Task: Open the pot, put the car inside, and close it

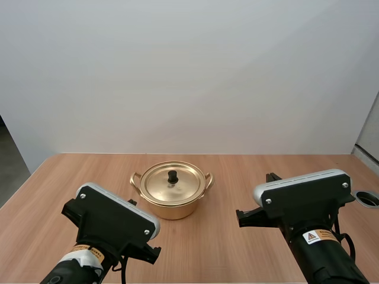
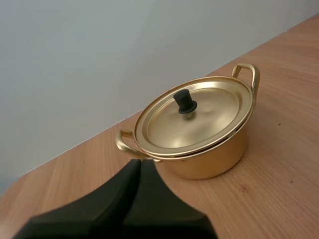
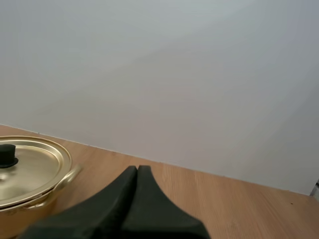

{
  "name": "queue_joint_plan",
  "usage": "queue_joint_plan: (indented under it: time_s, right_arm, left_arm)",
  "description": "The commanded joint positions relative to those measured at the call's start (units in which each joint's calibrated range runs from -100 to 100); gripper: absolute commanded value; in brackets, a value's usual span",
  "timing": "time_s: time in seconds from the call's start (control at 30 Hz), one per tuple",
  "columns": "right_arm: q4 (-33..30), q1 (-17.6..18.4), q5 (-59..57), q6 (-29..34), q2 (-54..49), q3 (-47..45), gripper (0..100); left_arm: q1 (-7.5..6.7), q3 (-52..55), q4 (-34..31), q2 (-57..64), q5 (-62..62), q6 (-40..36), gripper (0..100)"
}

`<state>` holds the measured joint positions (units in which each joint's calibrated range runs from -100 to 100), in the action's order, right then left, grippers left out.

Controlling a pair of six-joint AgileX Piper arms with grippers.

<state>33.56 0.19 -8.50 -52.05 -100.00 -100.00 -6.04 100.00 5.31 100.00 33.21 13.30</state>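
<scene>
Both left fingers (image 2: 119, 204) and right fingers (image 3: 117, 206) lie pressed together, empty, near the lidded pot (image 1: 172, 201), its inside hidden

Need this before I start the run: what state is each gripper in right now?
Left gripper: closed, holding nothing, beside the lidded pot.
Right gripper: closed, holding nothing.

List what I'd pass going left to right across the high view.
left arm → golden pot with its lid on → right arm → small grey ring at the far right.
</scene>
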Motion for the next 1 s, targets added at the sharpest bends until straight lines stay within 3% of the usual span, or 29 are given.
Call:
queue_joint_plan:
  time_s: [0.0,0.1,0.13,0.27,0.37,0.47,0.67,0.97]
  right_arm:
    - [0.0,0.0,-0.7,0.0,0.0,0.0,0]
    - [-1.0,0.0,-0.1,0.9,0.0,0.0,0]
    - [-4.5,0.0,0.7,4.1,0.0,0.0,0]
    - [-32.2,0.0,6.5,30.7,0.0,0.0,0]
    - [-41.9,0.0,-2.0,41.1,0.0,0.0,0]
    - [-42.2,0.0,-14.5,41.3,0.0,0.0,0]
    - [-40.9,0.0,-23.8,42.0,0.0,0.0,0]
    - [-41.9,0.0,-24.5,42.0,0.0,0.0,0]
  left_arm:
    - [0.0,0.0,0.0,0.0,0.0,0.0,0]
    - [0.0,0.0,0.0,0.0,0.0,0.0,0]
    - [0.0,0.0,0.0,0.0,0.0,0.0,0]
    - [0.0,0.0,0.0,0.0,0.0,0.0,0]
    - [0.0,0.0,0.6,0.0,0.0,-0.5,0]
    - [0.0,0.0,3.4,0.0,0.0,-5.5,0]
    - [0.0,0.0,3.4,0.0,-1.3,-10.2,0]
    - [0.0,0.0,3.0,0.0,-3.5,-14.9,0]
